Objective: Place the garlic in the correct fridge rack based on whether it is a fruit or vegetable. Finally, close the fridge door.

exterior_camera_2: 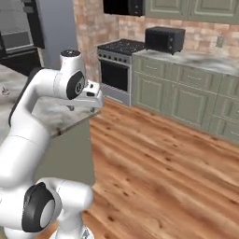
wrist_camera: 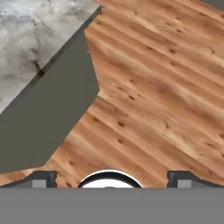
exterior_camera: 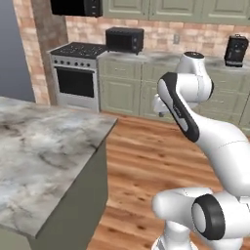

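My gripper (wrist_camera: pixel 112 178) is open, its two dark fingertips (wrist_camera: pixel 41 178) wide apart with nothing between them. It points down at the wooden floor beside the corner of the marble island counter (wrist_camera: pixel 30 39). In the right base view the gripper (exterior_camera_2: pixel 84 106) hangs over that counter's near corner; in the left base view it (exterior_camera: pixel 159 111) sits mostly behind the forearm. A tiny pale thing (exterior_camera_2: pixel 5 91) lies on the counter at the far left, too small to tell if it is the garlic. A black fridge (exterior_camera_2: pixel 18 51) stands at the upper left; its rack and door I cannot make out.
The marble island (exterior_camera: pixel 44 156) lies to the left of the arm. Across the wooden floor (exterior_camera: pixel 146 161) stand a stove (exterior_camera: pixel 75 78), green cabinets (exterior_camera: pixel 122 88), a black microwave (exterior_camera: pixel 124 39) and a dark appliance (exterior_camera: pixel 236 50) on the far counter.
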Robot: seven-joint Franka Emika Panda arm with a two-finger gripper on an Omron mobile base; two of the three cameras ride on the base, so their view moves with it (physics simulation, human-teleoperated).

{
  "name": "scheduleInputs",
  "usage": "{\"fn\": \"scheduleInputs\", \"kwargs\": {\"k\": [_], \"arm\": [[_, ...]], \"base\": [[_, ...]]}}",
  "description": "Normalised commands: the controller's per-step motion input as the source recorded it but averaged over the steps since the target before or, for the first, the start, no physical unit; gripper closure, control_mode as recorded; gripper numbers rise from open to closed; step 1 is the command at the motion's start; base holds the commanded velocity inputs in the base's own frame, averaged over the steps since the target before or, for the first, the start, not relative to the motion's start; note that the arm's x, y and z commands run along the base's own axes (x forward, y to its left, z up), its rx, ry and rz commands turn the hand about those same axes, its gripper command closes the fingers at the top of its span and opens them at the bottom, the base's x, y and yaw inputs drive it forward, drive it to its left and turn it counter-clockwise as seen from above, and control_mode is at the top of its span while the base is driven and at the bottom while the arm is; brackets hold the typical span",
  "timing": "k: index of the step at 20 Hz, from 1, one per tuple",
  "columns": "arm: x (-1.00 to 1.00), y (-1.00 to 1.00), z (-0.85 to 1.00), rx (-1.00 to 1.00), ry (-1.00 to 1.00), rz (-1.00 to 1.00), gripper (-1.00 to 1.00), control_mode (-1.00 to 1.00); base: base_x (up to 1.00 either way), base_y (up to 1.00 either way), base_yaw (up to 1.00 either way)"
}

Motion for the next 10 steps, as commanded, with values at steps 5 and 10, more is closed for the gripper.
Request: {"fn": "scheduleInputs", "kwargs": {"k": [5,10], "arm": [[0.0,0.0,0.0,0.0,0.0,0.0,-1.0,1.0],[0.0,0.0,0.0,0.0,0.0,0.0,-1.0,1.0]], "base": [[0.8,-0.57,0.53],[0.48,-0.69,0.51]]}}
